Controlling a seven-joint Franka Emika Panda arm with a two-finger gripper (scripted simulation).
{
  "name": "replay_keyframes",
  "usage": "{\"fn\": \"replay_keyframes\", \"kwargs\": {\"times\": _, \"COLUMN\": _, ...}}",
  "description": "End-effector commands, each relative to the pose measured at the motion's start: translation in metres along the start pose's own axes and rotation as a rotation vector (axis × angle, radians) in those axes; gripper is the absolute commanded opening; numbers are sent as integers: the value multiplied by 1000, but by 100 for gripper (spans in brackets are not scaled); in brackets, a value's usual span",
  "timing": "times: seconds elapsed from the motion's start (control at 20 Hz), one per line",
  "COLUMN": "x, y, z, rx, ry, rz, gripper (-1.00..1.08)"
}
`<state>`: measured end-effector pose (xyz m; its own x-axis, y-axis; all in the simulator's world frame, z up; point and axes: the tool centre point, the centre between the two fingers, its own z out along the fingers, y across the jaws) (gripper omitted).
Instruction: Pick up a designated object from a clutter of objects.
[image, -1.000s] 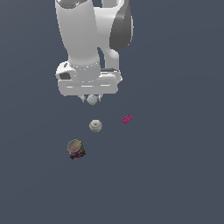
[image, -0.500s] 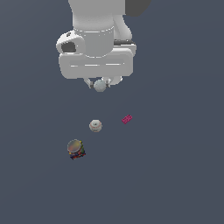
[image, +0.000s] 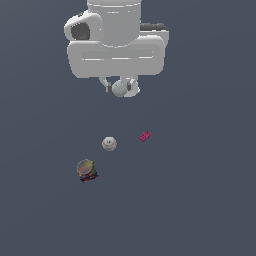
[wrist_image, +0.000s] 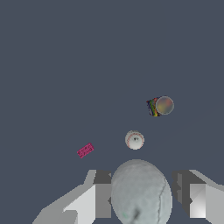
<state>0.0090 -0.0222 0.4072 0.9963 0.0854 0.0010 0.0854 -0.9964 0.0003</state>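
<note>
My gripper (image: 120, 89) hangs high above the floor, shut on the small light-grey ball (image: 120, 88). In the wrist view the ball (wrist_image: 140, 192) sits between the two fingers (wrist_image: 98, 192) and fills the space between them. Below lie the rest of the clutter: the larger beige-white ball (image: 109, 144), also in the wrist view (wrist_image: 134, 140); the tiny magenta-pink brick (image: 145, 136), also in the wrist view (wrist_image: 85, 150); and the multicoloured can (image: 86, 170), also in the wrist view (wrist_image: 160, 106).
The dark grey floor (image: 200, 200) stretches around the three objects. The arm's white body (image: 117, 45) fills the upper middle of the exterior view.
The gripper has risen with the grey ball held between its fingers, and the arm has come closer to the exterior camera. The three objects on the floor have not moved.
</note>
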Motion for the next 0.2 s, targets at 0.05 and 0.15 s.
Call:
{"fn": "replay_keyframes", "kwargs": {"times": 0.05, "x": 2, "y": -1, "z": -4, "rx": 0, "ry": -1, "rz": 0, "gripper": -100}}
{"fn": "replay_keyframes", "kwargs": {"times": 0.15, "x": 2, "y": -1, "z": -3, "rx": 0, "ry": -1, "rz": 0, "gripper": -100}}
